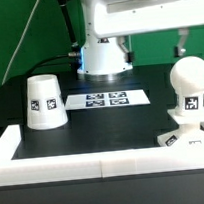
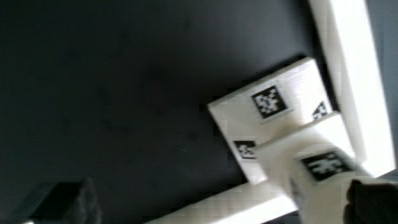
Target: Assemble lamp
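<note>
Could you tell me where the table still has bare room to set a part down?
The widest bare patch is the dark table between the shade, the marker board, the bulb and the white front rail. It is crowded at the exterior view's right, where the bulb stands on the base against the rail corner.

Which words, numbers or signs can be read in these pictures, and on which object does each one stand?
No words, brand names or numbers can be read.
shade: two black-and-white square tags, patterns, no letters.
bulb: one such tag on its stem.
base: several such tags.
marker board: rows of such tags.
</note>
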{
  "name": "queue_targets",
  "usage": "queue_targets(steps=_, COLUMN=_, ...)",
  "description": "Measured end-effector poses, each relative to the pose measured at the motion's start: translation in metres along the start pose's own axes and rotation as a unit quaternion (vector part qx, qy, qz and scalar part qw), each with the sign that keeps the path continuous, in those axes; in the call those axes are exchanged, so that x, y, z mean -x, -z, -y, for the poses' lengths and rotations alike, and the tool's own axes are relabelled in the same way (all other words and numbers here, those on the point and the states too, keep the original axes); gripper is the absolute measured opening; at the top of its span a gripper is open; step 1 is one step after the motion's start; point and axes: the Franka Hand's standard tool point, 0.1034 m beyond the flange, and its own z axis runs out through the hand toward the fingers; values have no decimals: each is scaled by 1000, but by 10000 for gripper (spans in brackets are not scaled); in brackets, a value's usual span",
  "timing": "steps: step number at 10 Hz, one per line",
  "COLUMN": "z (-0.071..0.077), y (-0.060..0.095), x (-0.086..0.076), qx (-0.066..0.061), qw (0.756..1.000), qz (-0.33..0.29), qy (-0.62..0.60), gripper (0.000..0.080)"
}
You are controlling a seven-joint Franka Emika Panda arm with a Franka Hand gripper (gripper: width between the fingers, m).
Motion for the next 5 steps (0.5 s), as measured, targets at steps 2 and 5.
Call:
queue_targets(steps=2, z=4, y=0, x=2, qx=-1, qw=1000, qz=1, qy=8, gripper=699)
queue_targets(steps=5, z=-6, y=0, x=-3, qx=1, qw=1000, qz=0, qy=11, gripper=699)
